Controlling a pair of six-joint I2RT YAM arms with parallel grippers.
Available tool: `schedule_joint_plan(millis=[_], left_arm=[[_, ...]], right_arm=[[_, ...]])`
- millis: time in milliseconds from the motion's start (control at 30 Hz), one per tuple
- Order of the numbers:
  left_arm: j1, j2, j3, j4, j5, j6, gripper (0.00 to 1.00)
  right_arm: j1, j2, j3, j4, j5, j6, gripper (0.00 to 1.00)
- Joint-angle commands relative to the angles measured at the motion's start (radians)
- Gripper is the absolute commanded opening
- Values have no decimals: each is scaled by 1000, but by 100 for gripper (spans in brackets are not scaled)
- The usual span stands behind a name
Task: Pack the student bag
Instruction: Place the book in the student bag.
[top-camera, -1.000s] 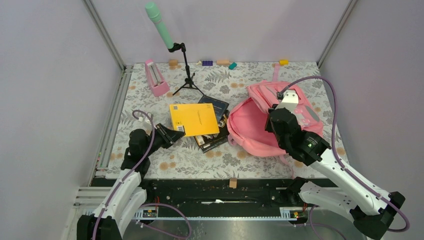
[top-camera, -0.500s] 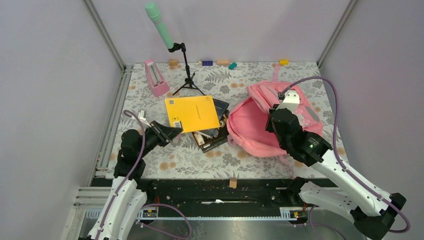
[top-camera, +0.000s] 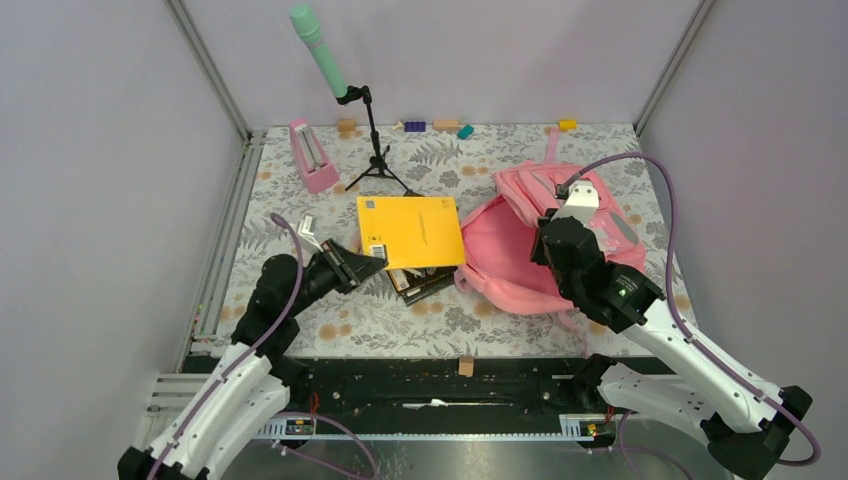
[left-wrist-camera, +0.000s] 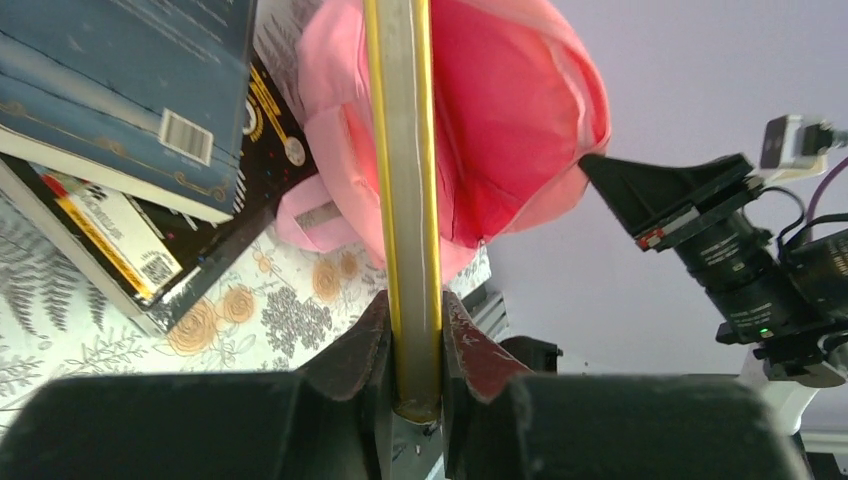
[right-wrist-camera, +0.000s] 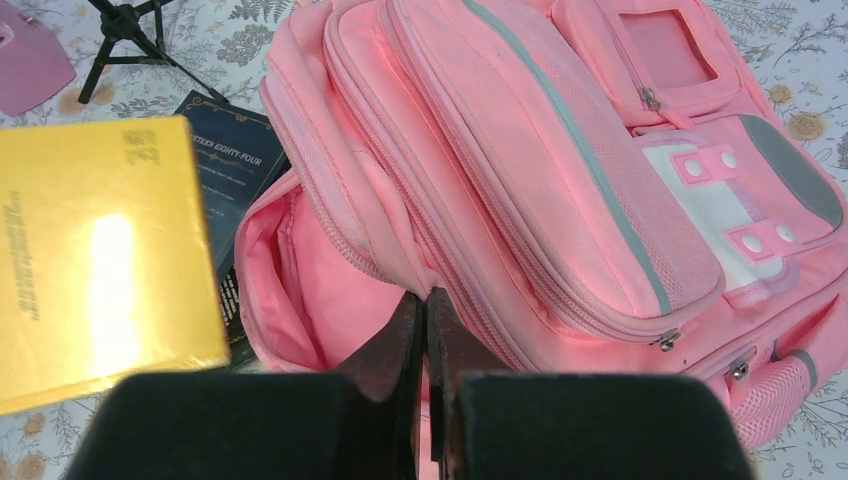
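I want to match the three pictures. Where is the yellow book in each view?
Top view: the yellow book is at the centre, over darker books.
Left wrist: edge-on, an upright strip in the middle.
Right wrist: at the left edge.
Shared landmark: the pink backpack.

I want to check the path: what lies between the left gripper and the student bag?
In the top view, the yellow book, clamped in the left gripper, reaches toward the student bag, above a stack of dark books.
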Motion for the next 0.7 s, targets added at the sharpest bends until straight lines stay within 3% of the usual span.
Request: schedule_joint_plan(millis=[0, 233, 667], left_arm=[[-136, 57, 97, 212, -140, -23, 0], [-298, 188, 156, 314, -232, -26, 0], [-453, 434, 209, 491, -374, -90, 0]], right_arm=[[7, -23, 21, 116, -6, 29, 0], [8, -30, 21, 116, -7, 29, 0], [8, -27, 24, 116, -15, 30, 0]])
